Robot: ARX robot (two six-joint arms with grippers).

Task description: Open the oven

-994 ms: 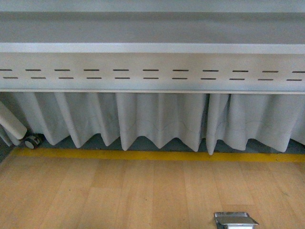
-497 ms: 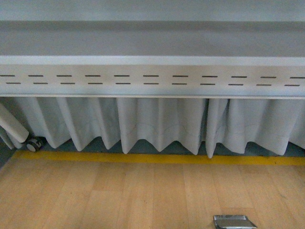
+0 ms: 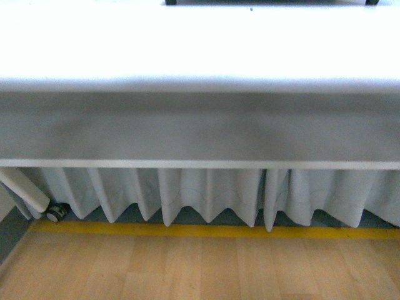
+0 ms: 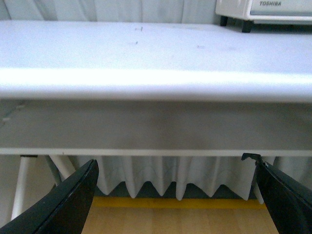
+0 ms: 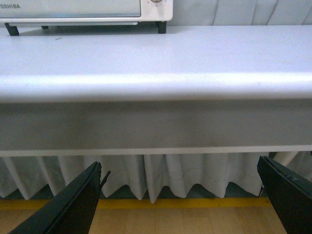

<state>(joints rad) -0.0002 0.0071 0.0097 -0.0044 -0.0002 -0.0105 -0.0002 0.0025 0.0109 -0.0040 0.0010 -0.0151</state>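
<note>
So nothing's done yet: our left gripper (image 4: 174, 165) and right gripper (image 5: 179, 165), jaws wide apart and empty, sit low before the table (image 5: 195, 53), oven (image 5: 83, 9) well beyond, untouched.

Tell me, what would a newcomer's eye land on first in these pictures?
The broad white table fills every view, its edge close to the cameras. At its far side stands a cream TOSHIBA toaster oven, only its lower part showing. Below hangs a pleated grey curtain above a yellow floor stripe, framed by the open left gripper and right gripper.
</note>
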